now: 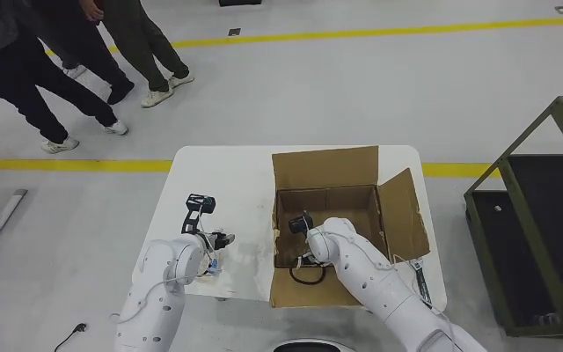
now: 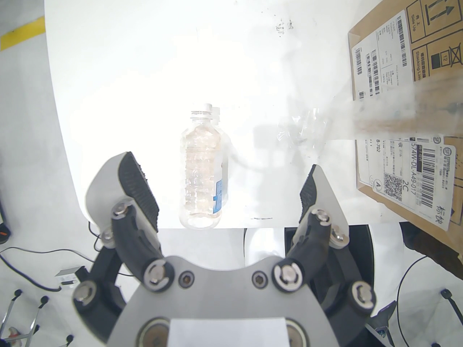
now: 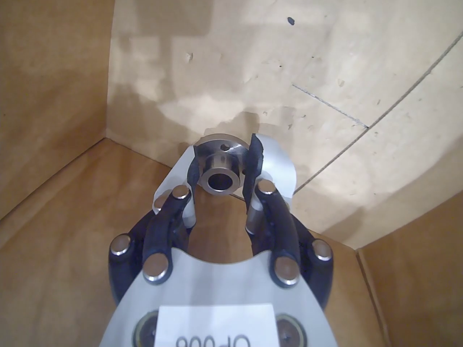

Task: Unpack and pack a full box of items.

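An open cardboard box (image 1: 327, 167) stands on the right half of the white table (image 1: 220, 172). My right gripper (image 1: 301, 223) is down inside it. The right wrist view shows that gripper (image 3: 225, 149) shut on a small metal flanged hub (image 3: 219, 176), held close to the box's inner wall (image 3: 289, 55). A clear plastic bottle (image 2: 200, 175) lies on its side near the table's front edge, left of the box (image 2: 408, 84). My left gripper (image 2: 222, 162) hovers over the bottle, open, its pads (image 2: 139, 182) well apart on either side and not touching it.
Crumpled clear plastic film (image 2: 304, 128) lies between the bottle and the box. A black cable loop (image 1: 308, 275) shows at the box's near side. A dark tool (image 1: 420, 283) lies at the table's right edge. A green metal rack (image 1: 519, 246) stands to the right.
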